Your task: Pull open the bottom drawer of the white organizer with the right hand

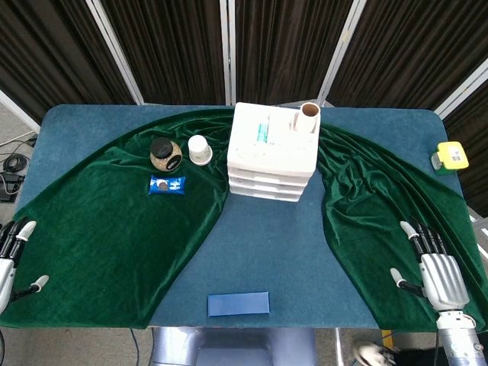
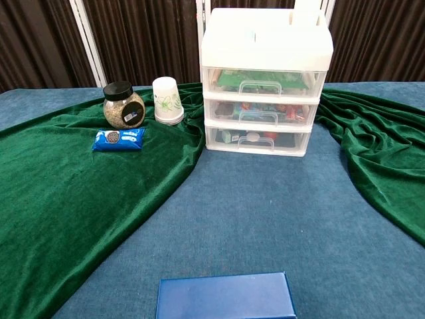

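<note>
The white organizer [image 1: 272, 151] [image 2: 263, 80] stands at the middle back of the table, with three clear drawers stacked. Its bottom drawer [image 2: 257, 139] is shut, with a small handle [image 2: 255, 141] at its front. My right hand [image 1: 434, 268] hovers at the right front edge over the green cloth, fingers spread and holding nothing, far from the organizer. At the left front edge hovers my left hand [image 1: 14, 255], also spread and empty. Neither hand shows in the chest view.
A jar with a black lid [image 2: 123, 106], a white paper cup [image 2: 167, 101] and a blue snack packet [image 2: 118, 139] sit left of the organizer. A blue box [image 2: 226, 296] lies at the front centre. A cardboard tube [image 1: 309, 116] stands on the organizer. A yellow-green object [image 1: 451, 157] lies far right.
</note>
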Controlling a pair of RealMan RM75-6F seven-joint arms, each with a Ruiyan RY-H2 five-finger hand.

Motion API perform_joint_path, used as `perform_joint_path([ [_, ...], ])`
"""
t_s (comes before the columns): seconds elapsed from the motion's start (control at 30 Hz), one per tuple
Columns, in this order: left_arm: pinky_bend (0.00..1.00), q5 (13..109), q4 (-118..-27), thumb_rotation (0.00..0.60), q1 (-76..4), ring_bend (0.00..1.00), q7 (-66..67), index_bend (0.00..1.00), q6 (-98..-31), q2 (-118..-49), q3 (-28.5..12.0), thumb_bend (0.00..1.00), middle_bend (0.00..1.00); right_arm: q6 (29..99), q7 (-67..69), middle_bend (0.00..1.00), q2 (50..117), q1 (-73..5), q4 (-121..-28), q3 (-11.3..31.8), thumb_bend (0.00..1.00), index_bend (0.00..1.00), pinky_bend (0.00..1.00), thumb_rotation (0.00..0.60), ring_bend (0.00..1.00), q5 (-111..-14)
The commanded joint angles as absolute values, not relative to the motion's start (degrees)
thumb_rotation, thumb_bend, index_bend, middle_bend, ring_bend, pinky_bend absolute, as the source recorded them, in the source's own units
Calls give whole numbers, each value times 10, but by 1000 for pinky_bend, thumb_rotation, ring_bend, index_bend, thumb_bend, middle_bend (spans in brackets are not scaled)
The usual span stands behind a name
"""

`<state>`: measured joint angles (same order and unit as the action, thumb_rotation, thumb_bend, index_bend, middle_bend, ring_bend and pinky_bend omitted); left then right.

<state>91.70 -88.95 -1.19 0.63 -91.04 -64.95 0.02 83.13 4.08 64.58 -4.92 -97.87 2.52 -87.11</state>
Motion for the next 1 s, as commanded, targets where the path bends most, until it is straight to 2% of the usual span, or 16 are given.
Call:
perform_joint_path([
  [0.03, 0, 917, -890, 600, -12, 0, 6, 0, -910, -650, 0, 111, 0, 831, 41, 0, 646, -49, -979, 25, 210, 0, 0, 600, 0, -871],
  [0.4, 0, 917, -889, 600, -12, 0, 3, 0, -912, -649, -1, 111, 0, 822, 71, 0, 641, -55, -993, 22, 210, 0, 0, 600, 0, -879],
  [0.47, 0, 916, -888, 600, -12, 0, 1, 0, -912, -649, -2, 111, 0, 816, 87, 2, 640, -59, -1001, 22, 210, 1, 68, 600, 11, -882],
  [0.5, 0, 915, -888, 600, -12, 0, 1, 0, -912, -649, -3, 111, 0, 812, 98, 33, 640, -62, -1007, 24, 210, 8, 172, 600, 63, -882],
  [0.53, 0, 914, -888, 600, -13, 0, 0, 0, -911, -649, -3, 111, 0, 809, 107, 111, 641, -66, -1013, 27, 211, 23, 319, 600, 162, -882],
  [0.57, 0, 914, -888, 600, -13, 0, 0, 0, -911, -648, -3, 111, 0, 803, 121, 183, 643, -72, -1021, 30, 212, 33, 412, 600, 250, -882],
  [0.63, 0, 915, -888, 600, -13, 0, -1, 0, -911, -648, -3, 112, 0, 786, 148, 422, 645, -85, -1038, 38, 219, 54, 613, 600, 507, -876],
  [0.73, 0, 915, -888, 600, -13, 0, -3, 0, -914, -648, -4, 111, 0, 742, 189, 613, 649, -113, -1069, 52, 229, 67, 741, 600, 699, -854],
  [0.83, 0, 914, -888, 600, -11, 0, -8, 0, -917, -646, -5, 111, 0, 697, 211, 716, 660, -141, -1096, 66, 256, 70, 805, 600, 789, -826],
  [1.0, 0, 914, -887, 600, -11, 0, -18, 0, -917, -644, -5, 111, 0, 614, 222, 828, 696, -192, -1132, 92, 336, 67, 844, 600, 890, -750],
])
